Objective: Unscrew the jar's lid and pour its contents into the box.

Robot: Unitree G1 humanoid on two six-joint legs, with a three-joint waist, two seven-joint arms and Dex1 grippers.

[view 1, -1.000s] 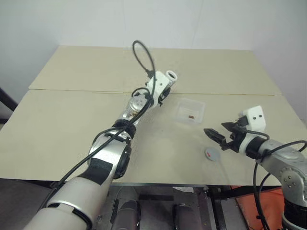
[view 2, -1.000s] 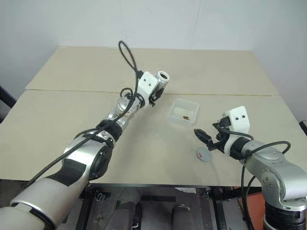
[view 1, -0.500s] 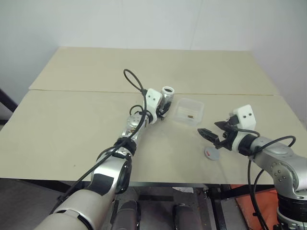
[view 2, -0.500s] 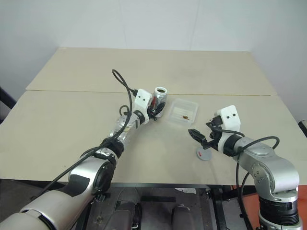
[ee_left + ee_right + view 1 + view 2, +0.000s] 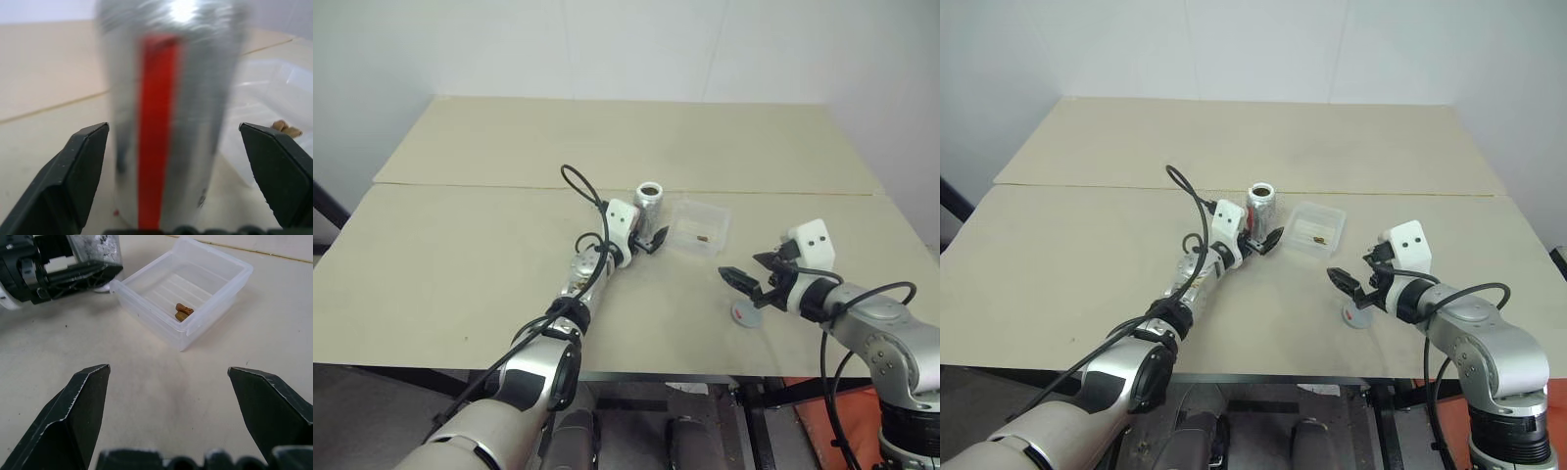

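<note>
The silver jar (image 5: 649,202) stands upright on the table with its mouth open, just left of the box (image 5: 701,223). In the left wrist view its red stripe faces the camera. My left gripper (image 5: 173,128) is open, one finger (image 5: 83,171) on each side of the jar with a gap on both sides. The clear box holds small brown pieces (image 5: 183,312). The grey lid (image 5: 744,313) lies flat on the table near the front right. My right gripper (image 5: 742,280) hovers open just above the lid, holding nothing, pointing toward the box.
The beige table (image 5: 460,245) is made of two boards joined by a seam (image 5: 460,186) running behind the jar and box. The table's front edge (image 5: 636,372) lies close in front of the lid. A white wall stands beyond the far edge.
My left arm came down and back with the jar, turning it from tilted in the air to upright on the table, then its jaws opened. The right gripper barely moved.
</note>
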